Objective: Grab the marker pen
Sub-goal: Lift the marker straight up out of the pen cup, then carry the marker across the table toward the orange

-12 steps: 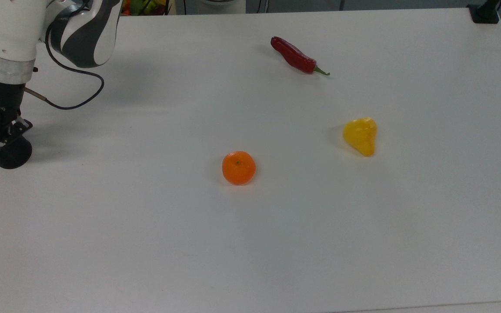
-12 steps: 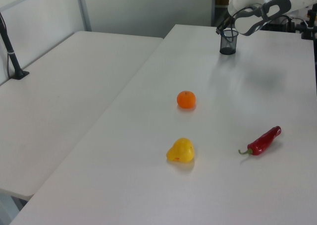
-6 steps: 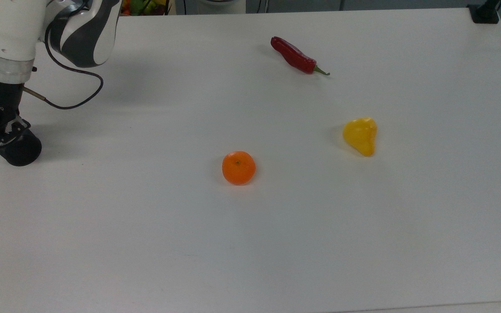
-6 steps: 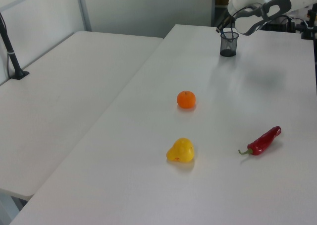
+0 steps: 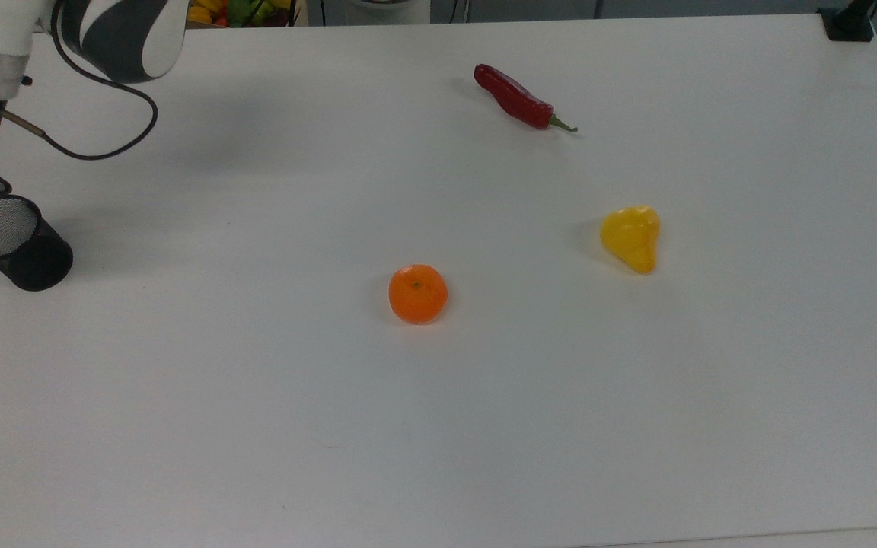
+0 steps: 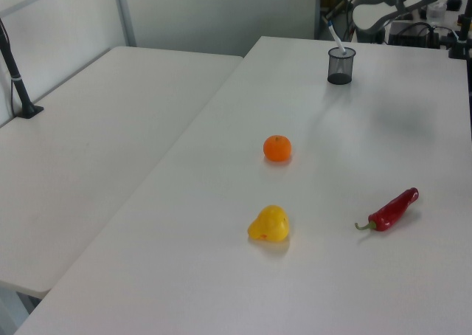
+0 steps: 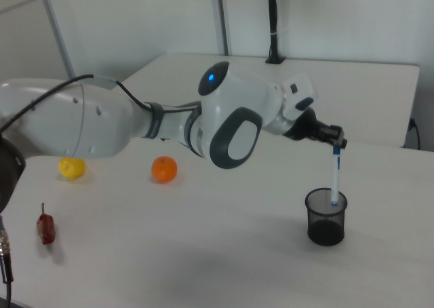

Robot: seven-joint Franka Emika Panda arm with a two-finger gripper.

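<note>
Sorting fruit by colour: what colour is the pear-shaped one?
Yellow; the pear-shaped fruit shows best in the top view.

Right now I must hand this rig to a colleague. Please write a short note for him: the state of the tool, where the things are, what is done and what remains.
Tool: shut on the top of the marker pen, above the black mesh cup.
Marker pen: nearly upright, lower end at the cup's rim, not fully out.
Cup: stands on the white table, at the top view's left edge.
Tangerine, yellow pepper and red chili lie apart from the cup.
Done: pen gripped, partly lifted.
Left: lift it clear of the cup.
</note>
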